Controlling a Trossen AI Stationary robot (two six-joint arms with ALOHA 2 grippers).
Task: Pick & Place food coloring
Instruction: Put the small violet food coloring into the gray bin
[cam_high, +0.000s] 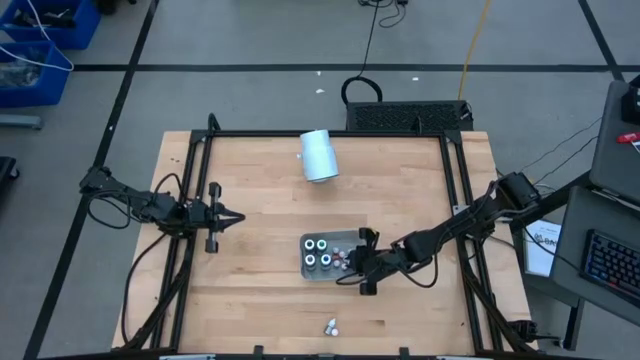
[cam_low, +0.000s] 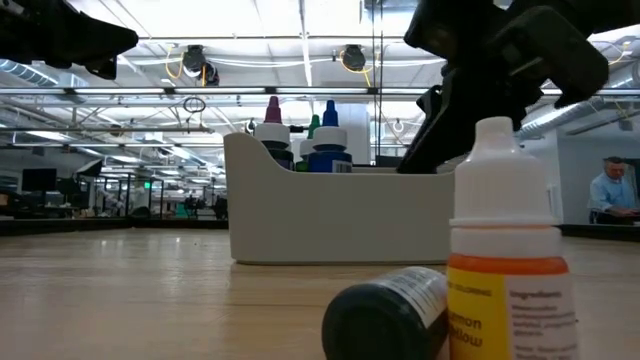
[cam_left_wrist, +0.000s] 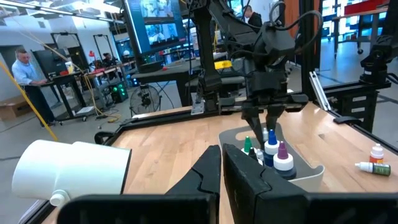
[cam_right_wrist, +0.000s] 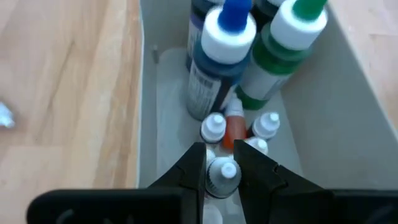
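- A small white-capped food coloring bottle (cam_right_wrist: 222, 174) stood upright in the grey tray (cam_right_wrist: 348, 112), its long axis vertical, beside the large blue and green bottles (cam_right_wrist: 219, 62).
- It was held between the fingers of the right gripper (cam_right_wrist: 222, 177), which were clamped on it at a slant from above, so a straight upward lift was judged to be called for.
- Two more bottles (cam_high: 330, 326) lay on the table near its front edge.
- The left gripper (cam_high: 228, 216) was kept well apart, fingers together, holding nothing.

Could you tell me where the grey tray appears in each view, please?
High view: grey tray lower middle of the table, beside the right tool.
Low view: centre, bottles sticking up.
Left wrist view: right of centre.
Right wrist view: fills the frame.
Shared landmark: the blue-capped bottle inside.
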